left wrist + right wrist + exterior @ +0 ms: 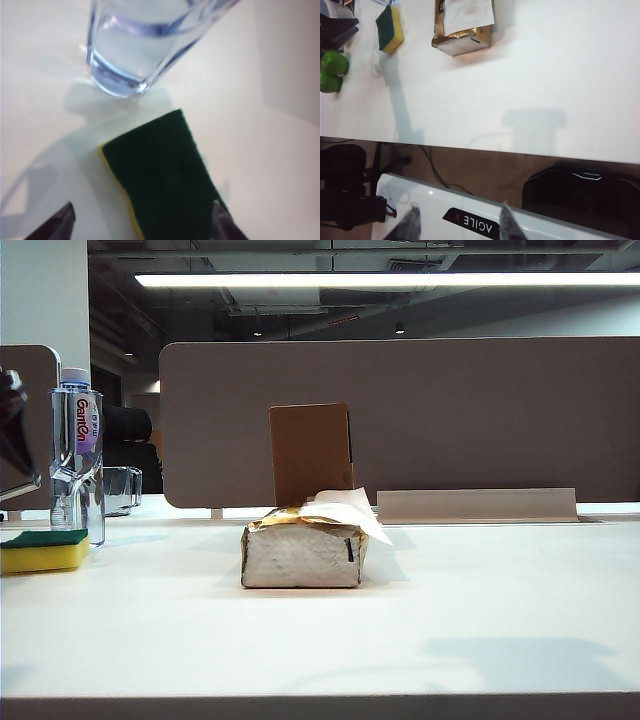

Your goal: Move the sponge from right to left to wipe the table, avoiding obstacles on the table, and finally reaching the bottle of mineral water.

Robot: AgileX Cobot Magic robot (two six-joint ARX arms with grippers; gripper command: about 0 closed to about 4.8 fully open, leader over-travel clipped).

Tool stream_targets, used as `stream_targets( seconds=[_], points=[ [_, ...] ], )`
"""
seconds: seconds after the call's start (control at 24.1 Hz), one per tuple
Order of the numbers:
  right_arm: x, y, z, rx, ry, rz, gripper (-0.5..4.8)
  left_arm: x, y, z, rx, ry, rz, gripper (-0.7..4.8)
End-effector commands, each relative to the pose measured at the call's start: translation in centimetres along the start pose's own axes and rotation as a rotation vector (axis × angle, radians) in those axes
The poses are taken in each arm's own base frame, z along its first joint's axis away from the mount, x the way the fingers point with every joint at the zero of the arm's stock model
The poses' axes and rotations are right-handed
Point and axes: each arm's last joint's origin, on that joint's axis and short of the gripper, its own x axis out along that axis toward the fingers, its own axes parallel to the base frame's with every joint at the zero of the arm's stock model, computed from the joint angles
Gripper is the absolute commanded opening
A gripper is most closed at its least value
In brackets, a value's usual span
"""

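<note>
The yellow sponge [42, 550] with its dark green top lies flat on the white table [450, 620] at the far left, right beside the bottle of mineral water [77, 455]. In the left wrist view the sponge [162, 177] sits just short of the bottle's base [135, 45]. My left gripper [144, 222] is open over the sponge's near end, one fingertip [65, 220] well clear of it. The tissue pack [303, 550] and the upright cardboard box [311, 453] stand mid-table. My right gripper [459, 222] is open and empty, off the table's front edge.
A short clear glass [120, 490] stands behind the bottle. A beige partition [450, 420] closes off the back of the table. In the right wrist view the robot's white base [470, 215] lies under the gripper, and two green rounded shapes [331, 72] sit on the table.
</note>
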Motion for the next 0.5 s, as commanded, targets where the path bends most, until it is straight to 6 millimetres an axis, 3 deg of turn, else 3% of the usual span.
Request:
stream_targets(
  seconds=[0.04,0.5],
  points=[
    [-0.1,0.2,0.2,-0.031,-0.023,0.014,2.07,-2.0,-1.0,0.7,0.034,-0.053,0.007,3.5],
    [-0.2,0.4,0.9,-0.092,-0.081,0.031,2.07,-7.9,-5.5,1.9,0.117,-0.217,-0.078,3.5]
  ],
)
